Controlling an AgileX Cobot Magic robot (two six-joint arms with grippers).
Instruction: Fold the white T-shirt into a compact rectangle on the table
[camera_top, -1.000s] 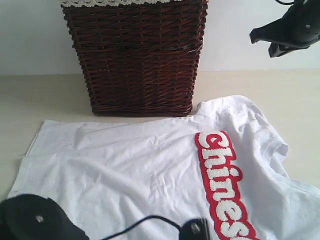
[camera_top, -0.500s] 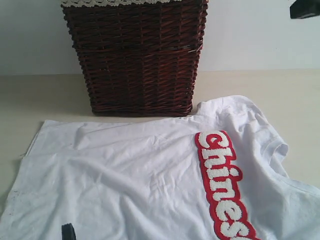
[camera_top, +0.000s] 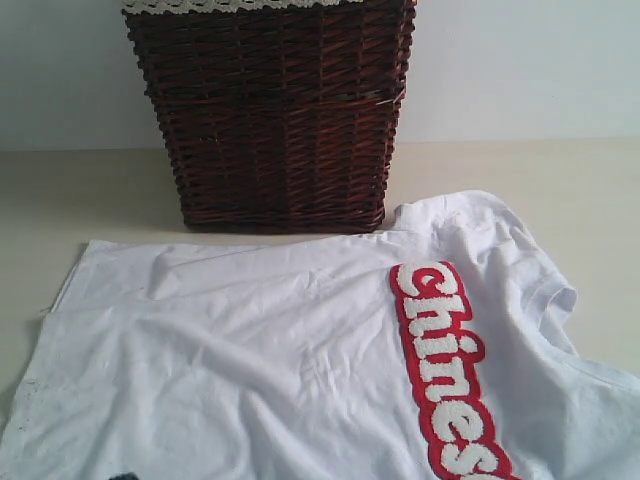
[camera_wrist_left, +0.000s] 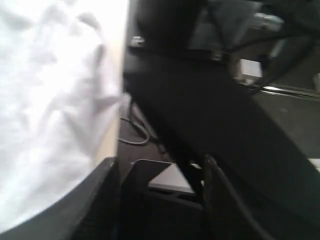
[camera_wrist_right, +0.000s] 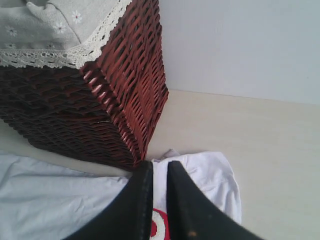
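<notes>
Exterior view: the white T-shirt (camera_top: 250, 340) lies spread on the pale surface (camera_top: 80, 190), filling the frame from about 8 o'clock through 6 to 4 o'clock and running off the near edge. Its red-outlined lettering (camera_top: 440, 360) runs down toward 5 o'clock, and a sleeve bunches in soft folds at 3 o'clock. The cloth is wrinkled and unfolded. A dark wicker basket (camera_top: 280, 130) stands at 12 o'clock, its base just touching the far edge of the shirt, with a strip of lace trim (camera_top: 230, 5) along its rim. Neither arm can be made out here.

Left wrist view, blurred: the left claw (camera_wrist_left: 160, 200) has its dark fingers (camera_wrist_left: 100, 205) spread wide apart with nothing between them. It hangs at the edge of the surface, with white cloth on one side and dark frame parts and cables on the other.

Right wrist view: the right claw (camera_wrist_right: 159, 200) is closed to a narrow slit, gripping nothing, and is raised above the sleeve beside the basket corner.
</notes>
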